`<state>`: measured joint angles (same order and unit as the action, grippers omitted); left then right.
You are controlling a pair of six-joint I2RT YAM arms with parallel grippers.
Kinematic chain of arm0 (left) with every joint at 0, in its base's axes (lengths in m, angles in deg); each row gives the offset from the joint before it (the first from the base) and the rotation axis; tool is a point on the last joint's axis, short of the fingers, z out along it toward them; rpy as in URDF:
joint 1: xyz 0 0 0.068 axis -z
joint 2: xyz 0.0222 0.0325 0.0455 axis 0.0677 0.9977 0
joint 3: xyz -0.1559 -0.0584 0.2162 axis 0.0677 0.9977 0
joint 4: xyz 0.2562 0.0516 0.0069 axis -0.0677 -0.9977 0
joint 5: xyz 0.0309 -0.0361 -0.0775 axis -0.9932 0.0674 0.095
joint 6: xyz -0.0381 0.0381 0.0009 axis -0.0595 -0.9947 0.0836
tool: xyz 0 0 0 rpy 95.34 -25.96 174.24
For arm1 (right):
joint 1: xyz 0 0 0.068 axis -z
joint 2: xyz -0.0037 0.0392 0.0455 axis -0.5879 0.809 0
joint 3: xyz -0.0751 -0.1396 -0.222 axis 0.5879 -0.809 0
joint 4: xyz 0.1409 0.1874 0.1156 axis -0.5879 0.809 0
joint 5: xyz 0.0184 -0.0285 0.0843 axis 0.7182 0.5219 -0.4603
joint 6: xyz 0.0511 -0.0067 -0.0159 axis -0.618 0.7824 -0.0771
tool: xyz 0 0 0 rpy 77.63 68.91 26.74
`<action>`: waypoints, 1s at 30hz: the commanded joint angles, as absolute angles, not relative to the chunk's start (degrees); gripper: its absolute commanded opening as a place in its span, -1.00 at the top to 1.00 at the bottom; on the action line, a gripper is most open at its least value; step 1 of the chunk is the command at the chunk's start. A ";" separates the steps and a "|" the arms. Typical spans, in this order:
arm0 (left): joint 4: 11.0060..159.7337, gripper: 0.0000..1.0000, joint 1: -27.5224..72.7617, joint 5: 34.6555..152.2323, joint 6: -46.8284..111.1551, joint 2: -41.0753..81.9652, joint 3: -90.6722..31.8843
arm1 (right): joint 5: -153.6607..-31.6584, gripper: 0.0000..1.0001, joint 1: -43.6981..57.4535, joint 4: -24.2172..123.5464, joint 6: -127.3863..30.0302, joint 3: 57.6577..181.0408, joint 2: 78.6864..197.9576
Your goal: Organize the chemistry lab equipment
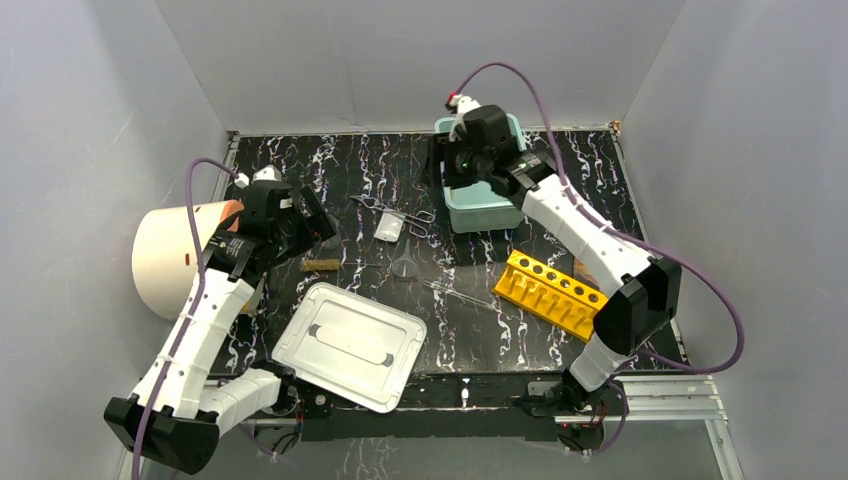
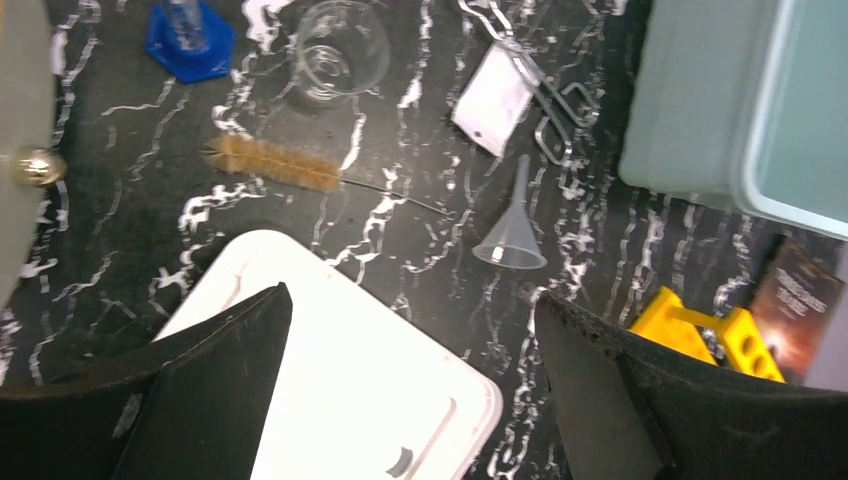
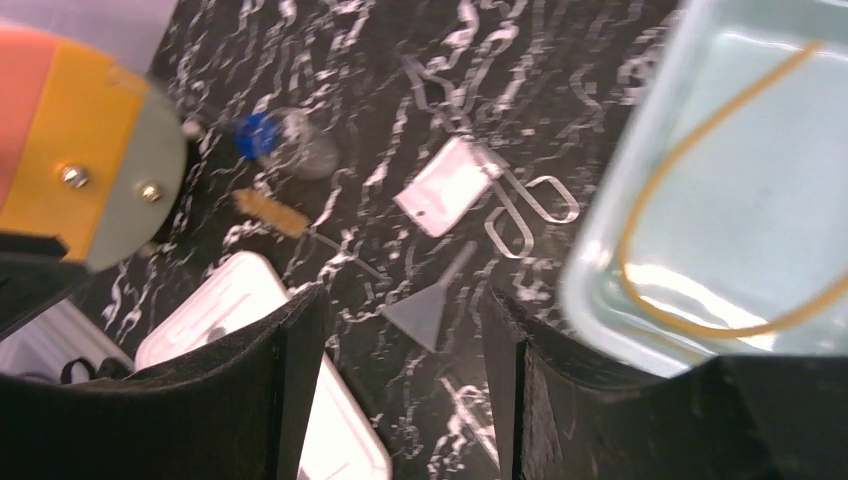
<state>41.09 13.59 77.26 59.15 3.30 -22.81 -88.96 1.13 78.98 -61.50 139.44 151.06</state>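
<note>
Black marbled tabletop (image 1: 330, 165), grey walls. Left gripper (image 2: 410, 300): jaws spread wide, nothing held, above the corner of a white lid (image 2: 330, 380). Clear funnel (image 2: 512, 240) just ahead, brown test-tube brush ahead-left, clear beaker (image 2: 340, 50) and blue-based measuring cylinder beyond. Right gripper (image 3: 400, 300): also agape, empty. Teal bin (image 3: 600, 250) just to its right, tan rubber tube (image 3: 720, 328) looped inside. Small white-filled bag (image 3: 445, 185) and metal crucible tongs ahead.
</note>
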 commanded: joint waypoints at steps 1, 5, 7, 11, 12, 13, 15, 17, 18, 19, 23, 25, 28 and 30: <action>37.36 -0.78 13.70 68.53 59.22 1.77 -23.85 | -86.50 -0.32 -6.75 74.45 -63.74 138.35 153.80; 35.18 -0.87 13.70 63.06 61.14 0.08 -31.20 | -85.62 -0.34 -12.57 74.07 -63.79 143.75 161.25; 32.64 -0.94 13.70 59.13 62.39 0.02 -35.26 | -85.39 -0.44 -14.03 72.71 -64.08 145.07 163.82; 27.87 -0.97 13.70 50.13 63.91 -0.51 -41.30 | -83.29 -0.79 -16.95 69.89 -63.26 146.80 168.88; 27.64 -0.97 13.69 49.18 63.39 -0.69 -42.97 | -82.29 -0.86 -17.84 70.06 -62.51 148.29 170.77; 27.86 -0.97 13.67 48.72 62.56 -0.85 -44.55 | -81.36 -0.91 -18.81 70.56 -61.76 150.08 172.68; 29.09 -0.97 13.70 49.26 60.36 -0.99 -47.13 | -79.28 -0.96 -20.52 72.20 -60.23 155.14 177.17; 29.46 -0.97 13.70 50.29 59.20 -0.71 -49.21 | -76.89 -0.97 -21.55 74.23 -59.93 160.61 181.49; 29.33 -0.97 13.70 51.08 58.83 -0.49 -49.86 | -76.57 -0.97 -21.80 75.03 -60.11 163.32 183.57; 29.13 -0.97 13.65 51.96 58.68 -0.39 -50.06 | -76.05 -0.97 -22.01 76.00 -60.33 166.54 185.88; 30.02 -0.97 13.67 55.56 59.13 -0.89 -48.69 | -71.57 -0.97 -22.24 84.55 -63.34 182.64 198.22; 31.87 -0.97 13.65 56.97 58.89 -1.83 -47.68 | -71.34 -0.96 -22.35 90.19 -64.67 192.39 204.07; 33.92 -0.97 13.70 57.74 58.20 -3.84 -46.20 | -72.73 -0.95 -22.81 92.61 -65.07 200.01 209.10; 34.21 -0.97 13.70 57.65 57.72 -4.91 -45.55 | -73.37 -0.95 -22.98 91.40 -65.07 200.07 209.95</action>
